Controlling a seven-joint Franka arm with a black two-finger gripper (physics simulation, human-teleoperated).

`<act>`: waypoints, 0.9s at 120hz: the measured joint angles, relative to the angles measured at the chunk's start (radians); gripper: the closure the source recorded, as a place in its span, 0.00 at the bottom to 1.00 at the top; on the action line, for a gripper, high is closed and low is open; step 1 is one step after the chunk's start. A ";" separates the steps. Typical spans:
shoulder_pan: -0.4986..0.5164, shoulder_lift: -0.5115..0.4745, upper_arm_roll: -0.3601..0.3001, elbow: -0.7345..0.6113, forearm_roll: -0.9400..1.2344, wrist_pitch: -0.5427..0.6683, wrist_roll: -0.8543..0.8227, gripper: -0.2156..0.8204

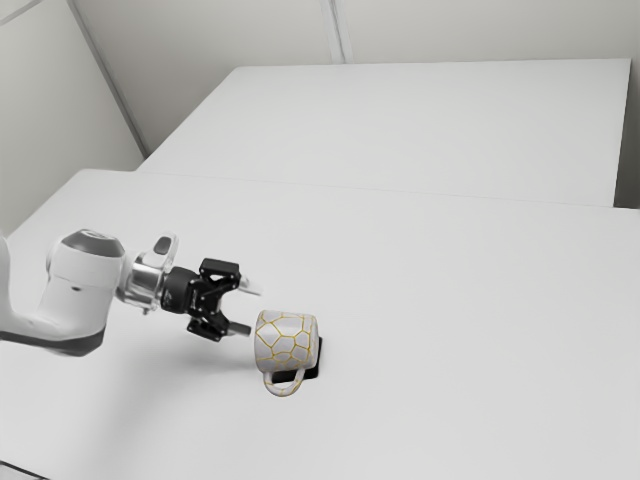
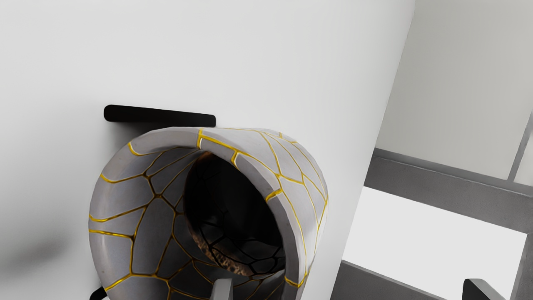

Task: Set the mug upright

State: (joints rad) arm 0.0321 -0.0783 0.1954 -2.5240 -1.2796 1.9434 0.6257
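The gripper (image 1: 252, 310) stands open just off the mug, at its exterior view's left side. The white mug with gold crack lines (image 1: 286, 340) lies on its side, its handle toward the exterior view's bottom edge. In the wrist view the open mouth of the mug (image 2: 137, 208) faces the hand, showing a dark inside. There the gripper (image 2: 350, 289) has one fingertip in front of the mouth and the other out past the mug's wall, with nothing held. Whether the nearer fingertip is inside the rim, I cannot tell.
A flat black object (image 1: 312, 372) lies by the mug, partly hidden behind it; its black edge (image 2: 160, 116) shows beside the rim in the wrist view. The white table (image 1: 450, 350) extends around them, with another white surface (image 1: 420, 120) beyond it.
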 joint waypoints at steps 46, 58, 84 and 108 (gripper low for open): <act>0.008 0.042 -0.075 -0.045 -0.212 0.006 0.113 0.21; -0.012 0.042 -0.088 -0.046 -0.244 0.010 0.132 0.38; -0.017 0.042 -0.091 -0.047 -0.269 0.015 0.162 0.80; 0.014 0.043 -0.099 -0.043 -0.271 0.020 0.176 0.91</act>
State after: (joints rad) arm 0.0457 -0.0357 0.0960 -2.5672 -1.5504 1.9637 0.8018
